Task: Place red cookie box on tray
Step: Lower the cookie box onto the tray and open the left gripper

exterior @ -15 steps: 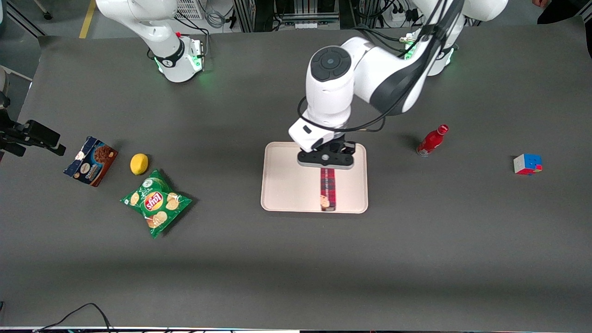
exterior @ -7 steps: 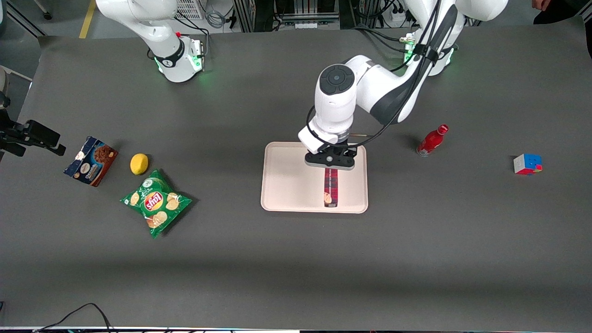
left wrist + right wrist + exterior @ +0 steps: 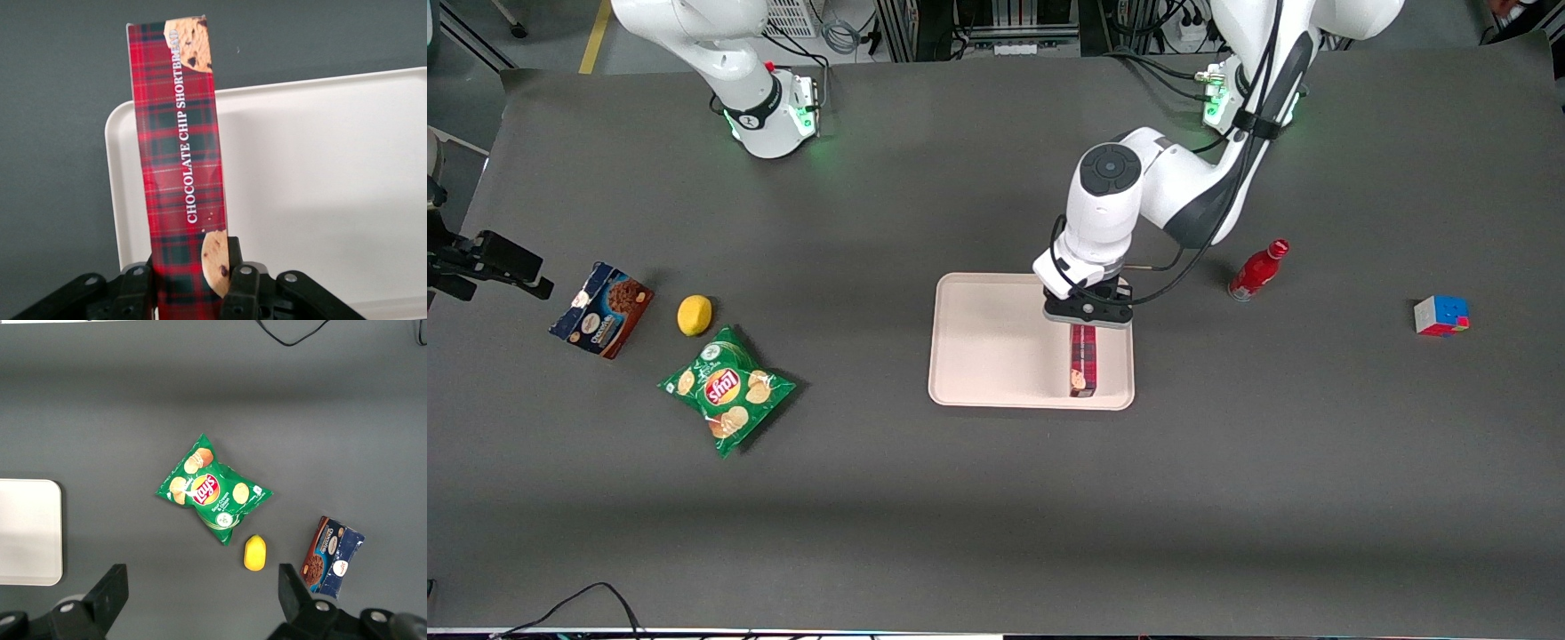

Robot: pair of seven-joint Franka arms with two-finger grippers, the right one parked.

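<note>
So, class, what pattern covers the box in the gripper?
Red tartan on the red cookie box, gripper; left wrist view.

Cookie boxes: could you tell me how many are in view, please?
2. The red cookie box is held in the gripper over the tray. The blue-and-brown cookie box lies on the table beside the lemon, toward the parked arm's end.

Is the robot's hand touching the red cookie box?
Touching. In the left wrist view the gripper has its jaws pressed against both long sides of the red cookie box with no gap, holding it above the tray.
</note>
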